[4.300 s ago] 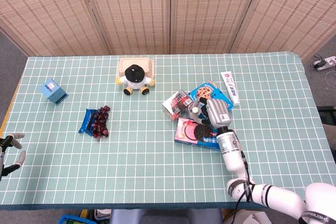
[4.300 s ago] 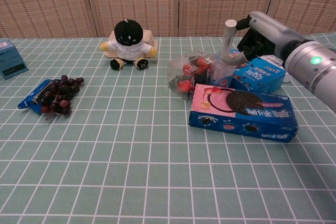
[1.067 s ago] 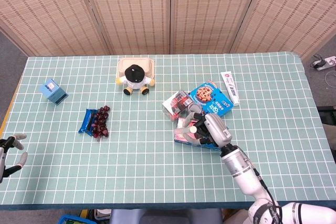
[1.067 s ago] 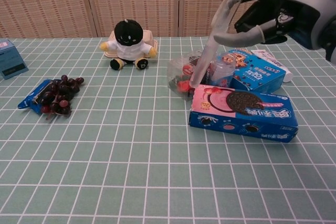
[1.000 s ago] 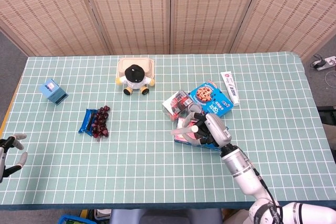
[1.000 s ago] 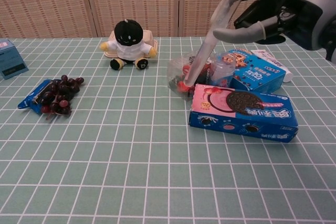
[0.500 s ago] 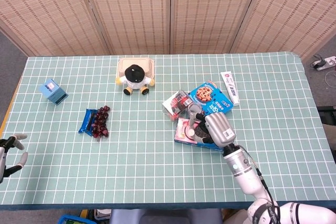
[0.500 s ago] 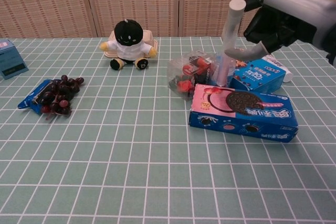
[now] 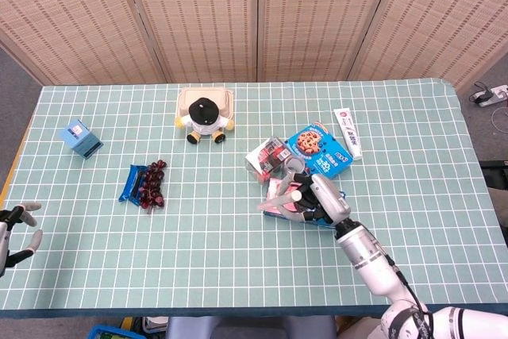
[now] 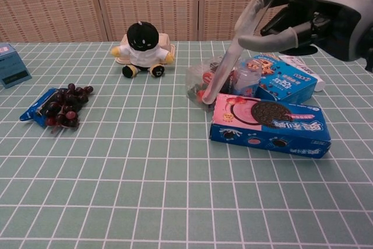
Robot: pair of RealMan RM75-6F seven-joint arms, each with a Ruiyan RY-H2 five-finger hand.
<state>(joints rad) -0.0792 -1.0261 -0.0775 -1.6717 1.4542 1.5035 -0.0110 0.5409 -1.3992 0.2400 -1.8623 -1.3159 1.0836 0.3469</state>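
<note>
Behind the checked surface [image 9: 238, 260] stand woven screens. A long tube [image 10: 242, 33] is pinched aslant in the right hand [image 10: 317, 18] above the cookie box [image 10: 269, 123]; the left hand [image 9: 12, 232] is spread, holding nothing.

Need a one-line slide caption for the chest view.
Right hand holds a long clear tube slanted above the cookie box.
</note>
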